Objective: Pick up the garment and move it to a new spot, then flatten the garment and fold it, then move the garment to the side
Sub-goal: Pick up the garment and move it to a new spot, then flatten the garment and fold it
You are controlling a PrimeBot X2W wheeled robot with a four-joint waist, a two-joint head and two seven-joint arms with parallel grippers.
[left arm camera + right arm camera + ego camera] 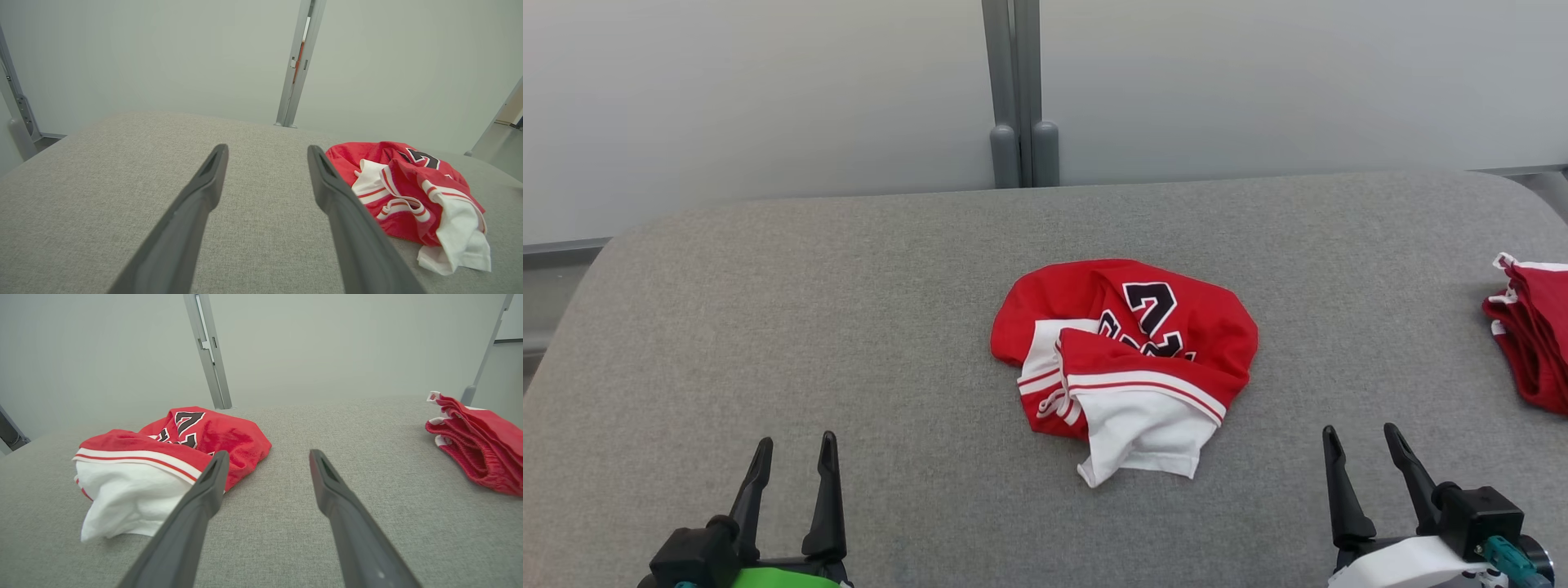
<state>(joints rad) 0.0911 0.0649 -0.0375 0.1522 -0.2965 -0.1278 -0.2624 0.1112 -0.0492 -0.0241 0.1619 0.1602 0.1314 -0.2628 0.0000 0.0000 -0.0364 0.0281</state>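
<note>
The likeliest trouble is a bad first pinch. The garment (1123,359) is a crumpled red heap with white panels and a dark number folded into it, and its layers overlap. A closing pincer could take only the top layer and drag the rest, or take several layers at once, so that it comes up as a knot that is hard to flatten later. The white flap on the side nearest the pincers looks the easiest edge to take, though I cannot tell whether it is a sleeve, a hem or a lining turned out. A low approach could also shove the soft cloth along the grey table (849,327) instead of getting under it.

A second risk is the other red pile (1531,327), ahead of the right pincer (1361,434) and off to its outer side. A wide swing of that arm could catch or disturb it.

The left pincer (796,445) hovers with its fingers (192,220) spread wide, holding nothing and touching nothing; the garment lies ahead of it and to its right, well apart. The right pincer is spread just as wide and is also empty; the garment lies ahead and to its left, nearer than to the left one. No step of the task looks begun.
</note>
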